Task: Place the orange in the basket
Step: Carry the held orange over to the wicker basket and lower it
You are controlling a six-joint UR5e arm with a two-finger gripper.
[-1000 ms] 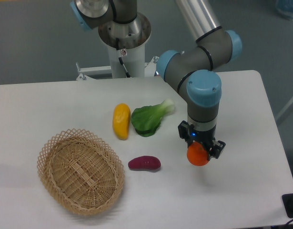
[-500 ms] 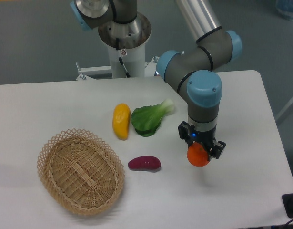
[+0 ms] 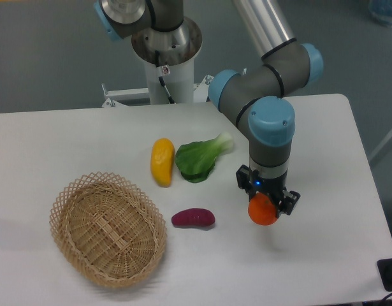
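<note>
Small, round, bright orange (image 3: pixel 264 211) clamped in gripper (image 3: pixel 264 205) toward table's (image 3: pixel 323 255) right edge, far from basket (image 3: pixel 108 229).

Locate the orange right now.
The orange sits in the gripper, right of the sweet potato and far right of the basket.

Grey tubular arm (image 3: pixel 262 80), light-blue joint caps, silver upper link, black pincer (image 3: pixel 266 199), blue indicator light.

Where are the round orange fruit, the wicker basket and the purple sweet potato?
Round orange fruit (image 3: pixel 263 211): fixed camera, its front, under the hand.
Tan oval wicker basket (image 3: pixel 68 191): fixed camera, its lattice rim.
Purple sweet potato (image 3: pixel 193 218): fixed camera, its middle.
</note>
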